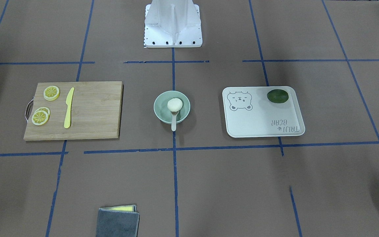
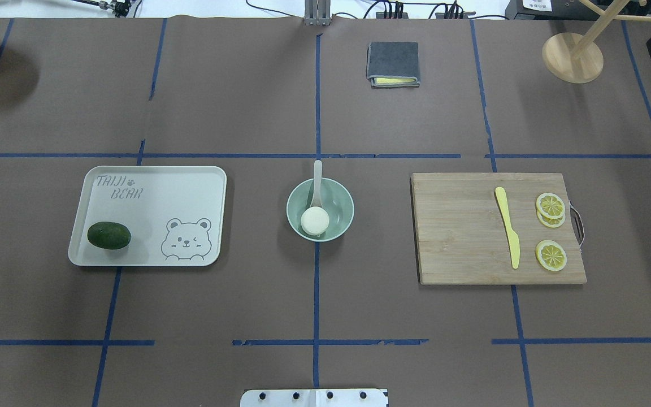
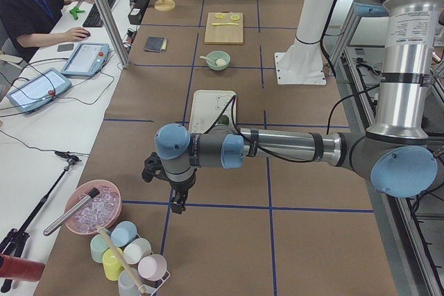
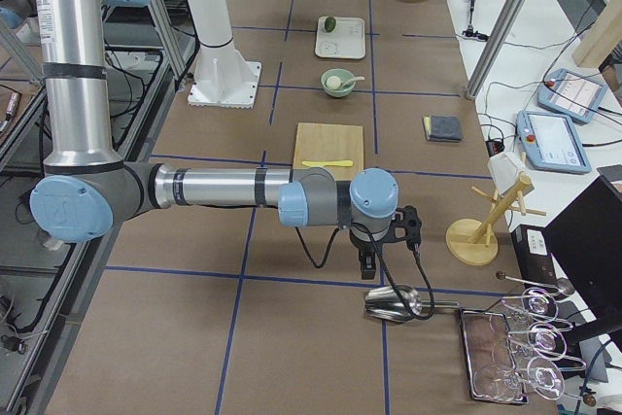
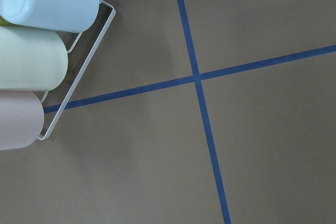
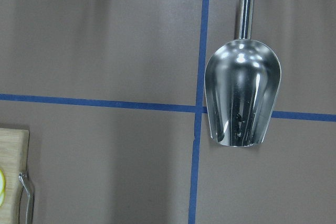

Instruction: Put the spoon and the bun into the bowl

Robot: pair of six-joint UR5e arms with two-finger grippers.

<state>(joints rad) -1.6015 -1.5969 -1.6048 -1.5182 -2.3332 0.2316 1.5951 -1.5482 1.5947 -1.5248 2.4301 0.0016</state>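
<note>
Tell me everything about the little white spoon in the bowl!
The spoon is small, pale off-white and looks like smooth plastic. Its head lies down inside the mint-green bowl, right against the round white bun, which hides part of it. Its short flat handle leans on the rim and sticks out past it, pointing away from the robot. Nothing holds it.

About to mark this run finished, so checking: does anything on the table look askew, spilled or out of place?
Nothing spilled or damaged. The bun sits in the bowl, and the spoon lies with its head inside by the bun. Only its handle juts out over the rim, a little untidy, but it seems settled.
</note>
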